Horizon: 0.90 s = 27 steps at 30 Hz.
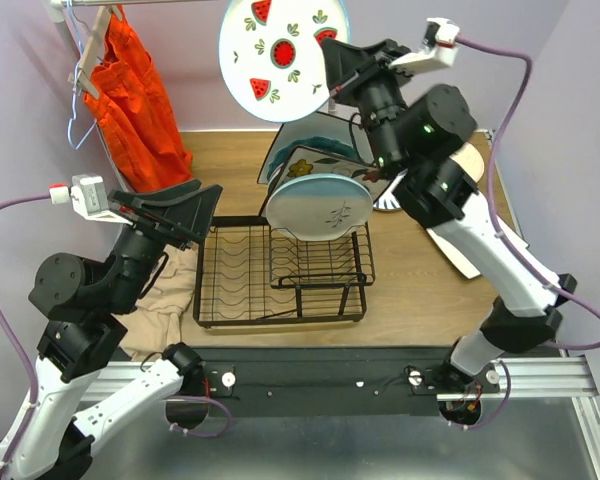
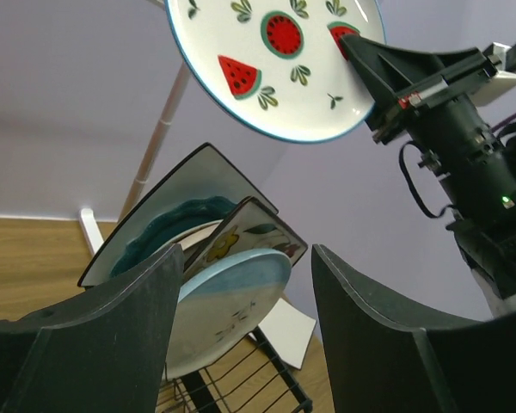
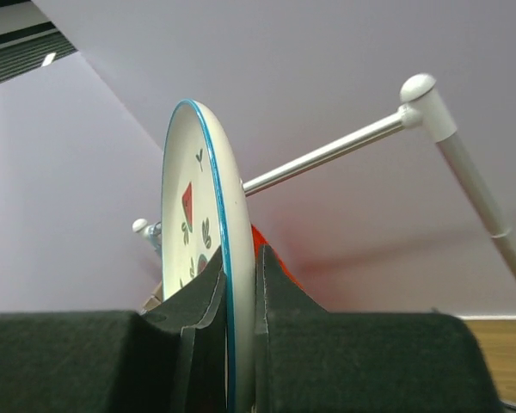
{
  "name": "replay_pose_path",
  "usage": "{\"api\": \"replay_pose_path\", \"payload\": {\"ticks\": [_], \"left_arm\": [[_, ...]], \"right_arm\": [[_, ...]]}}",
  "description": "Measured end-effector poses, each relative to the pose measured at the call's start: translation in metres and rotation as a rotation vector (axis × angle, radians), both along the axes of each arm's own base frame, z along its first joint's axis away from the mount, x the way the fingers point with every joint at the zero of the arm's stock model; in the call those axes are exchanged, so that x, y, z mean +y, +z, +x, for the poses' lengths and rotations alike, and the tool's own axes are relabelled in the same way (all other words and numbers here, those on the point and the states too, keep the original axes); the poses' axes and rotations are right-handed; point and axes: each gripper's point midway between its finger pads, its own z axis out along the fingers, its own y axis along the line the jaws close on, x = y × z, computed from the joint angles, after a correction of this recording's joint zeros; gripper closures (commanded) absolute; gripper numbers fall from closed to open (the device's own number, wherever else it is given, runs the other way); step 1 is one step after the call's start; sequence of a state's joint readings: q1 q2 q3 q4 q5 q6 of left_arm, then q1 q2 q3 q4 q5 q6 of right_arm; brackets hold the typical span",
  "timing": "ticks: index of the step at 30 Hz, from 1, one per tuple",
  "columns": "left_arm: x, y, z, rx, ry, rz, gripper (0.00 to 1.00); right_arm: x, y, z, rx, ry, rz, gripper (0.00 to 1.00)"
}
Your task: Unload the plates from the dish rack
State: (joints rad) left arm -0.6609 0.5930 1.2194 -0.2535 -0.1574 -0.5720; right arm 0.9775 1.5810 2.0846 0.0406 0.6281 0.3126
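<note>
My right gripper (image 1: 338,68) is shut on the rim of a round white plate with red watermelon print (image 1: 275,58) and holds it high above the black wire dish rack (image 1: 280,270); the plate also shows in the left wrist view (image 2: 275,60) and edge-on in the right wrist view (image 3: 208,258). In the rack stand a mint floral round plate (image 1: 320,207), a flower-print square plate (image 1: 315,163) and a dark teal plate (image 2: 168,228) in front of a large square plate (image 2: 198,172). My left gripper (image 1: 205,205) is open and empty, left of the rack, facing the plates.
An orange garment (image 1: 135,100) hangs on a white rail at the back left. A beige cloth (image 1: 160,305) lies left of the rack. White and cream plates (image 1: 470,225) lie on the table to the right, partly behind my right arm.
</note>
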Motion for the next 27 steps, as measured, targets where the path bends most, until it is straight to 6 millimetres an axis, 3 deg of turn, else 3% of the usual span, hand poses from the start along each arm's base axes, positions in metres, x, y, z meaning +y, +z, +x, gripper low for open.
{"api": "replay_pose_path", "payload": {"ticks": [2,6,9,13,19,20,21,24,25,27], "left_arm": [[-0.001,-0.006,0.003,0.022,0.009,0.018,0.3],[0.001,-0.01,0.005,0.038,0.022,0.039,0.3],[0.002,-0.012,0.005,0.041,0.031,0.05,0.3],[0.003,-0.013,0.005,0.041,0.033,0.056,0.3],[0.002,-0.013,0.004,0.037,0.027,0.061,0.3],[0.002,-0.013,0.004,0.036,0.024,0.062,0.3],[0.001,-0.013,0.004,0.036,0.021,0.063,0.3],[0.0,-0.013,0.003,0.033,0.016,0.068,0.3],[-0.001,-0.014,0.004,0.03,0.016,0.073,0.3],[-0.003,-0.019,0.007,0.033,0.019,0.087,0.3]], "right_arm": [[0.01,-0.008,0.025,0.018,0.065,0.028,0.99],[-0.001,-0.024,0.073,0.064,0.117,0.079,0.99],[-0.037,-0.032,0.11,0.104,0.098,0.129,0.99],[-0.101,-0.03,0.141,0.11,0.03,0.203,0.99],[-0.202,-0.03,0.151,0.111,-0.03,0.325,0.99],[-0.231,-0.032,0.152,0.11,-0.072,0.342,0.99],[-0.258,-0.038,0.153,0.115,-0.109,0.363,0.99],[-0.315,-0.06,0.154,0.139,-0.21,0.41,0.99],[-0.326,-0.07,0.155,0.153,-0.237,0.413,0.99],[-0.339,-0.111,0.158,0.228,-0.271,0.418,0.99]]}}
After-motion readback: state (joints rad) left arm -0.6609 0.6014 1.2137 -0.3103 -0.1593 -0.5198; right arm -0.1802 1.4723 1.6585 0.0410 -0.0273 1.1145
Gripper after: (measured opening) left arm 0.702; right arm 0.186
